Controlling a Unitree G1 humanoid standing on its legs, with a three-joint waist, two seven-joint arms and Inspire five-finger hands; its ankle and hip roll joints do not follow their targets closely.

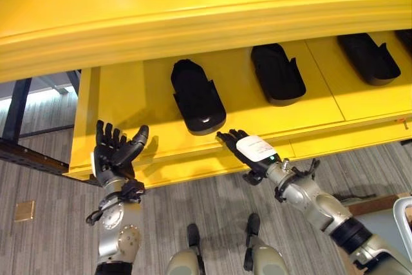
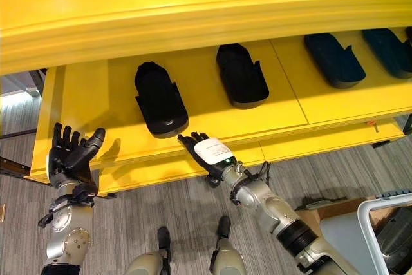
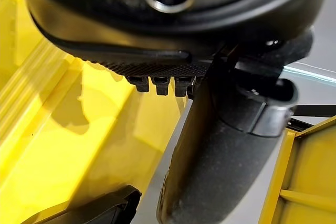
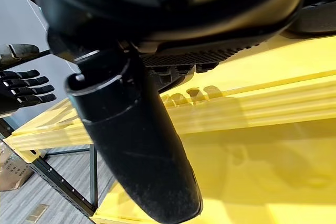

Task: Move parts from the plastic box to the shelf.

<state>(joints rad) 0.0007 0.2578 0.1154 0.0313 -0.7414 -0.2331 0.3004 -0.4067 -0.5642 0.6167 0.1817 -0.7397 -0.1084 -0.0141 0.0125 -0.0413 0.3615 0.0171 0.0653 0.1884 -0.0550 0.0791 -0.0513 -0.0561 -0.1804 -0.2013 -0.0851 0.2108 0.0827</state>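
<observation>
In the left eye view, a yellow shelf (image 1: pixel 309 111) is seen from above, with three black moulded parts laid on it in a row. The nearest part (image 1: pixel 197 96), glossy and elongated with a rounded front end, lies just beyond the right hand (image 1: pixel 248 148), whose straight fingers are stretched over the shelf's front edge, holding nothing. The left hand (image 1: pixel 112 152) is raised at the shelf's left corner, fingers loosely spread and empty, well apart from that part. In the right eye view, the same part (image 2: pixel 159 100) is shown just past the right hand's fingertips (image 2: pixel 188 140), not touched. In the left wrist view, a dark part's edge (image 3: pixel 94 211) is glimpsed on yellow.
</observation>
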